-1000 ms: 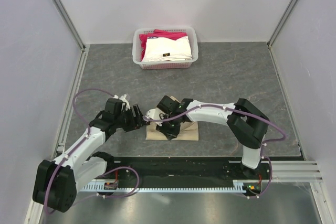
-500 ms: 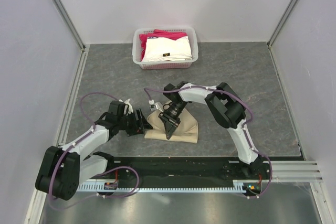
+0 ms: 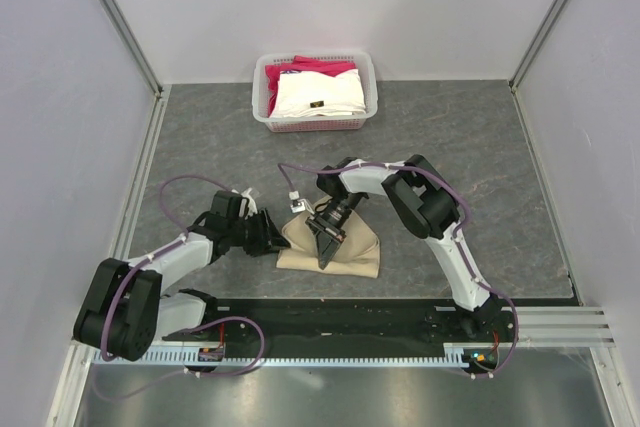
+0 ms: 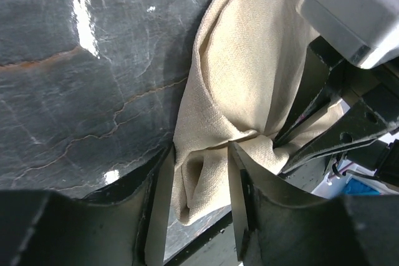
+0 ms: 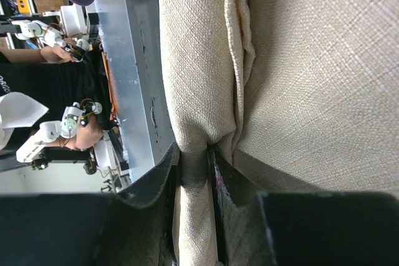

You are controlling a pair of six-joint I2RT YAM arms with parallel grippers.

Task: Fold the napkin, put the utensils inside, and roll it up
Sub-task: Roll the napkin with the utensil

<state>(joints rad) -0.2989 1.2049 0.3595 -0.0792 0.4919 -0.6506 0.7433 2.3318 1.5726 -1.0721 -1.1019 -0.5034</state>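
Note:
The tan napkin point(image 3: 350, 252) lies bunched and partly rolled on the dark table near the front edge. My left gripper point(image 3: 272, 237) is at its left end; in the left wrist view point(image 4: 199, 154) its fingers close on a rolled fold of the napkin point(image 4: 243, 73). My right gripper point(image 3: 322, 245) presses down on the napkin's middle; in the right wrist view point(image 5: 194, 154) it is shut on a thick fold of the cloth point(image 5: 193, 91). The two grippers are close together. The teal-handled knife is hidden.
A white basket point(image 3: 262, 97) stands at the back centre, holding a white folded cloth point(image 3: 318, 95) and a pink-red folded cloth point(image 3: 320, 67). The black front rail point(image 3: 330, 317) runs just below the napkin. White walls enclose the table.
The right arm's elbow has swung left and back, with its gripper staying on the napkin. The left gripper has shifted slightly down and right onto the napkin's left end.

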